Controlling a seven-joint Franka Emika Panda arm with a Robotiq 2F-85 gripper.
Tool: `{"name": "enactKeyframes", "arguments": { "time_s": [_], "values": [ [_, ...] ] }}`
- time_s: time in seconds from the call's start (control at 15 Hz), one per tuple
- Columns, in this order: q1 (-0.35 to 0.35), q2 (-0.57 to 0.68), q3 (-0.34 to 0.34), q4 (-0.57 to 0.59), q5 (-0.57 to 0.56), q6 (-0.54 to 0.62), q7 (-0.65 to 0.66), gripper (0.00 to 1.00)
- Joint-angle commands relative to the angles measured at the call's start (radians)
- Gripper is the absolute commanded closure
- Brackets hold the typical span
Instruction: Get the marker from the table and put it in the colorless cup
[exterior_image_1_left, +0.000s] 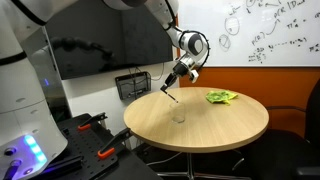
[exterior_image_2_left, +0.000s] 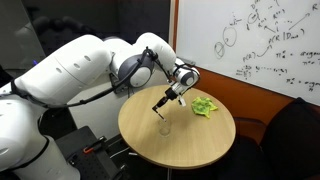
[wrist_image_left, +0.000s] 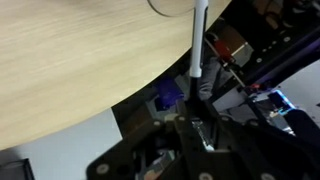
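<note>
My gripper hangs over the round wooden table and is shut on the marker, a thin stick with a dark tip that slants down. The clear cup stands on the table just below the marker's tip. In the other exterior view the gripper holds the marker above the cup. In the wrist view the white marker runs up from the jaws towards the cup's rim at the top edge.
A crumpled green cloth lies on the far side of the table; it also shows in the other exterior view. A whiteboard covers the wall behind. A dark screen and tools stand beside the table.
</note>
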Motion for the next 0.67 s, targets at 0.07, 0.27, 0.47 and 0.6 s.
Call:
{"name": "enactKeyframes", "arguments": {
  "time_s": [0.07, 0.27, 0.47, 0.6],
  "values": [
    [0.000, 0.081, -0.024, 0.099, 0.064, -0.025, -0.068, 0.95],
    [0.004, 0.119, -0.043, 0.139, 0.079, -0.037, -0.048, 0.95],
    [0.018, 0.126, -0.065, 0.153, 0.066, -0.021, -0.010, 0.55],
    [0.038, 0.114, -0.084, 0.149, 0.046, 0.004, 0.021, 0.39]
  ]
}}
